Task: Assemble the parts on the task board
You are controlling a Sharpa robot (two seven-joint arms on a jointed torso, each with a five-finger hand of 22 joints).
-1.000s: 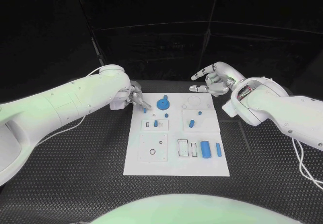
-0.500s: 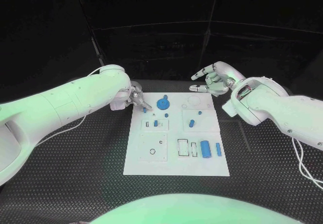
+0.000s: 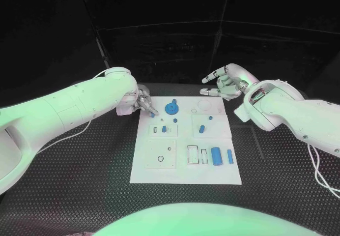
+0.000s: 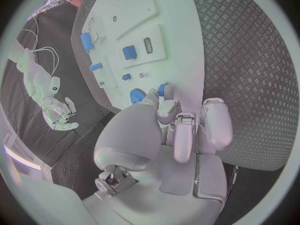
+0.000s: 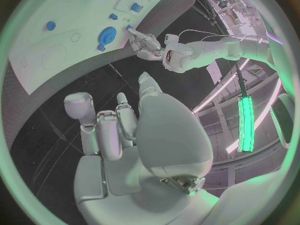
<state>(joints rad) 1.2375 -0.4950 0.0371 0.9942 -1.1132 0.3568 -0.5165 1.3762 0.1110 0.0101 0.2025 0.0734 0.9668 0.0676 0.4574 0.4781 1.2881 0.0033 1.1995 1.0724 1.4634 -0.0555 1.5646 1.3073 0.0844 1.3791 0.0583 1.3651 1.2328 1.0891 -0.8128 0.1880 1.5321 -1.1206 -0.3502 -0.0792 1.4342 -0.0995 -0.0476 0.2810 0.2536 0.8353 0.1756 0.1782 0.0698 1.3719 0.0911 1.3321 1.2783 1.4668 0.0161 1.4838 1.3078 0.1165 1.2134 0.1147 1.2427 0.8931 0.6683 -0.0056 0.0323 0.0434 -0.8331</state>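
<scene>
The black, diamond-patterned desk [image 3: 85, 167] carries the white rectangular task board [image 3: 185, 174], whose long axis runs away from the robot. Both arms reach to its far end, the left at the far-left corner, the right beyond the far-right corner.

The silver left hand [image 3: 144, 104] hovers over the board's far-left corner, fingertips just above a small blue peg-like part [image 4: 164, 89] that touches the board surface there. Just beside it, toward the board's middle, stands the larger round blue knob part [image 3: 171, 108]. So the left hand is by far the nearer to the work, and the next placement probably turns on how that peg lies relative to the knob and the small sockets near it; whether it sits in a hole I cannot tell.

The silver right hand [image 3: 223, 82] hovers off the board's far edge, fingers spread and loose, grasping nothing, well apart from the blue parts.

Nearer the robot, more blue pieces lie in the board's recesses.
</scene>
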